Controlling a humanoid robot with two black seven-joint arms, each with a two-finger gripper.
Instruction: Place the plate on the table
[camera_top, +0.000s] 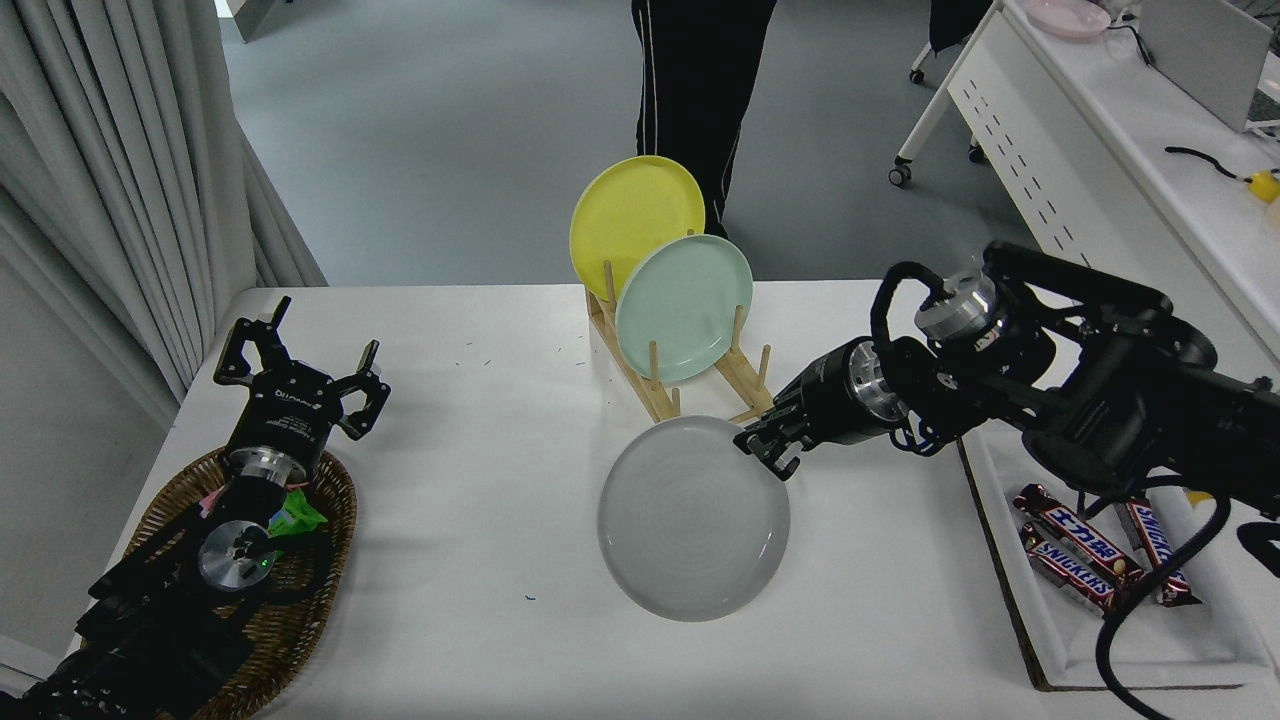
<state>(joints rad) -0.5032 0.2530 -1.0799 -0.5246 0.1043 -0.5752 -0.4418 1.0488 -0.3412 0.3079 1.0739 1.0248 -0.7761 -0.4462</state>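
My right tool (768, 452) pinches the plate (693, 517) by its far-right rim, low over the table (480, 620) before the rack (700, 385). Placement in hand; next, I judge, lower flat and release.

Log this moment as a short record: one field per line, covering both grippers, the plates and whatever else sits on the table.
right gripper: shut on the grey plate's upper right rim
grey plate: out of the rack, low over the table; contact with it cannot be told
wooden rack: holds yellow plate and green plate, both on edge
left gripper: open, parked above wicker basket
white tray: holds candy bars
person: standing beyond the far edge
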